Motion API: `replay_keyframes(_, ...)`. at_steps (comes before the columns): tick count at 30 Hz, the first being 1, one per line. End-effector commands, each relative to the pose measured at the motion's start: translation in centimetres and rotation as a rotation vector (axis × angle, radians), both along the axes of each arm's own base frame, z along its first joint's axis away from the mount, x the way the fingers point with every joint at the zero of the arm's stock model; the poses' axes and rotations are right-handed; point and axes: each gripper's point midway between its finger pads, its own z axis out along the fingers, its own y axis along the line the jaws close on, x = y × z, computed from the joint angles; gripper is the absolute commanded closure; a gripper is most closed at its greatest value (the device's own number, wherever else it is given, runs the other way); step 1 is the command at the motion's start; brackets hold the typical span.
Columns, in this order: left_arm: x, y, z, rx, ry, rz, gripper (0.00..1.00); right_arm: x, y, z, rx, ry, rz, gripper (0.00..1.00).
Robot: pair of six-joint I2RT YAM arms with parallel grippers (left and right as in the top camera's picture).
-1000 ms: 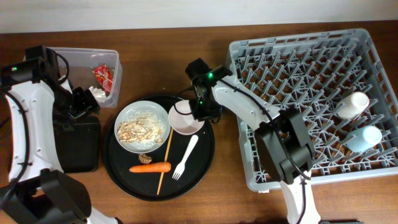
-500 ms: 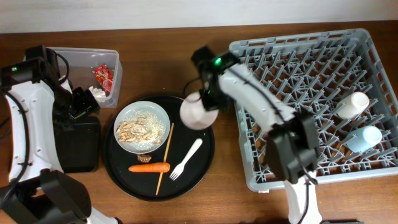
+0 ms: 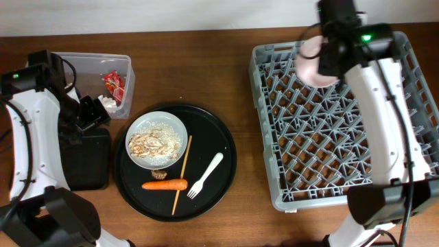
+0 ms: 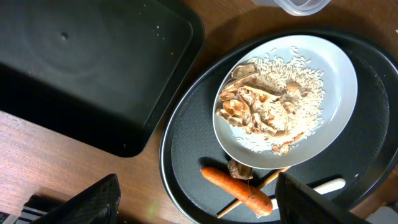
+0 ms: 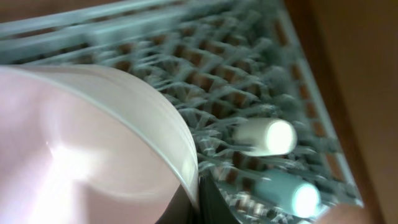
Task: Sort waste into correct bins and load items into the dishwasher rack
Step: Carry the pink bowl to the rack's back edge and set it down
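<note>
Glossy white bowl [image 3: 313, 63]; grey plastic rack [image 3: 329, 158]; wood-grain table [image 3: 199, 68].

The desk [image 3: 206, 68] is warm brown wood with a fine grain. Near the black left fingers [image 4: 93, 205] are a matte flat black tray [image 4: 81, 68] and a glossier round black tray [image 4: 186, 149]. Ahead of those fingers, a white plate [image 4: 339, 68] carries pale rice [image 4: 298, 78] flecked with brown peanut shell bits [image 4: 252, 109]. Close by are an orange carrot [image 4: 239, 190], a small brown scrap [image 4: 239, 169], a light wooden stick [image 3: 182, 171] and a white fork [image 3: 206, 175]. The clear tub [image 3: 92, 65] shows a red wrapper [image 3: 113, 84] and a white tissue [image 3: 106, 101]. At the dark right fingers [image 5: 211, 208], the white bowl [image 5: 93, 137] glows faintly pink. Beyond them the rack [image 5: 205, 56] is grey, a lattice of pegs, with a white cup [image 5: 264, 137] and a light blue cup [image 5: 289, 194].
</note>
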Motion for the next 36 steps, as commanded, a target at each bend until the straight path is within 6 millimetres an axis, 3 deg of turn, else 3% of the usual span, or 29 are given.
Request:
replay_keyframes(1,0.0,-0.1,1.2,-0.002,-0.041,0.009,0.21,0.1,-7.3,1.8,-0.116,-0.084,-0.197,0.96)
replay_keyframes(5,0.0,-0.1,1.2,-0.002,-0.04,0.009,0.21,-0.5,-13.3,4.6,-0.268,-0.221,-0.428,0.96)
replay_keyframes(7,0.0,-0.1,1.2,-0.002,-0.04,0.009,0.21,-0.7,-14.7,5.2,-0.373,-0.228,-0.49,0.96)
replay_keyframes(10,0.0,-0.2,1.2,-0.003,-0.041,0.009,0.21,-0.3,-15.8,3.9,-0.467,-0.202,-0.554,0.96)
replay_keyframes(14,0.0,-0.3,1.2,-0.013,-0.043,0.008,0.21,1.6,-16.3,-0.9,-0.537,-0.084,-0.548,0.96)
replay_keyframes(15,0.0,-0.4,1.2,-0.019,-0.045,0.007,0.21,2.3,-16.1,-2.8,-0.557,-0.041,-0.532,0.96)
replay_keyframes(21,0.3,-0.4,1.2,-0.016,-0.054,0.007,0.21,5.2,-12.7,-8.5,-0.604,0.066,-0.424,0.96)
replay_keyframes(29,0.3,-0.4,1.2,-0.016,-0.056,0.007,0.21,6.3,-8.0,-12.3,-0.615,0.162,-0.289,0.95)
replay_keyframes(31,0.3,-0.4,1.2,-0.016,-0.056,0.007,0.21,6.1,-7.1,-13.0,-0.585,0.186,-0.259,0.83)
replay_keyframes(32,0.3,-0.3,1.2,-0.015,-0.056,0.006,0.21,5.9,-6.4,-13.5,-0.556,0.211,-0.237,0.7)
replay_keyframes(36,0.4,-0.3,1.3,-0.015,-0.059,0.006,0.21,5.2,-4.9,-15.6,-0.436,0.28,-0.191,0.67)
